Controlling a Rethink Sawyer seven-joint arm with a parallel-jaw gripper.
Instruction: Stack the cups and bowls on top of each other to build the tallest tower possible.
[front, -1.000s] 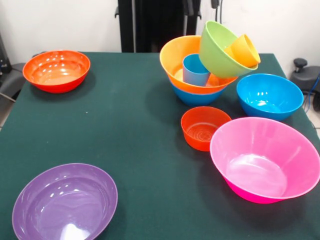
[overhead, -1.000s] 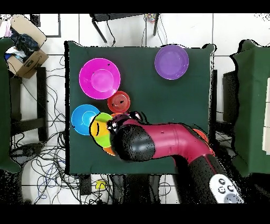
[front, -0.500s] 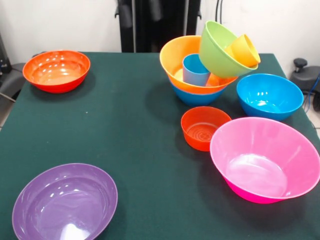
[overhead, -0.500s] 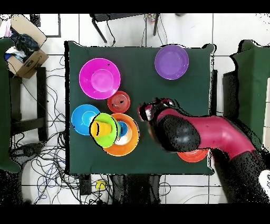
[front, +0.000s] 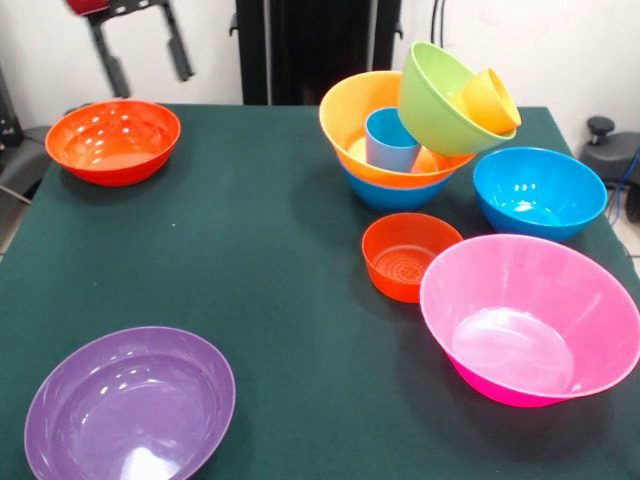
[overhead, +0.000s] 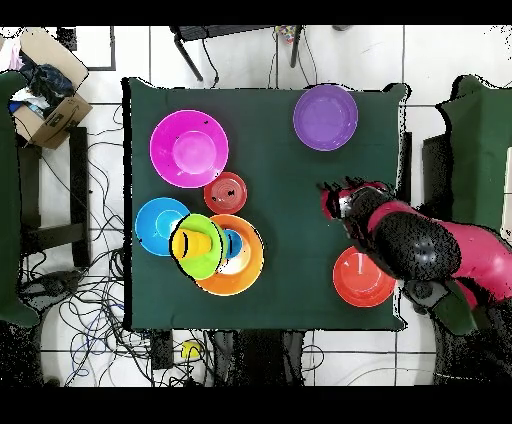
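Big picture first: the tabletop (front: 250, 260) carries loose bowls all round, and the tower (front: 420, 125) stands at the back, right of centre, in the front view, a blue bowl under an orange bowl (front: 352, 120), with a blue cup (front: 390, 140) inside and a green bowl (front: 435, 100) tipped on the rim, an orange cup (front: 490, 100) lying in it. That lean is the worry: the green bowl sits tilted, so any nudge or extra load there may well slide it and the cup off. The pink bowl (front: 530, 320), largest of the lot, sits near the front right; the purple bowl (front: 130, 405) front left; a loose blue bowl (front: 538, 190) just beside the tower. The tool (front: 140, 45) hovers open and empty over bare table beside the red bowl (front: 113, 140) at the far left; a descent off centre could catch that rim and skate it away. The small red bowl (front: 405, 255) lies between tower and pink bowl. Only the front view shows the tilt and the spread fingers; overhead shows the arm (overhead: 425, 250) reaching beside the red bowl.
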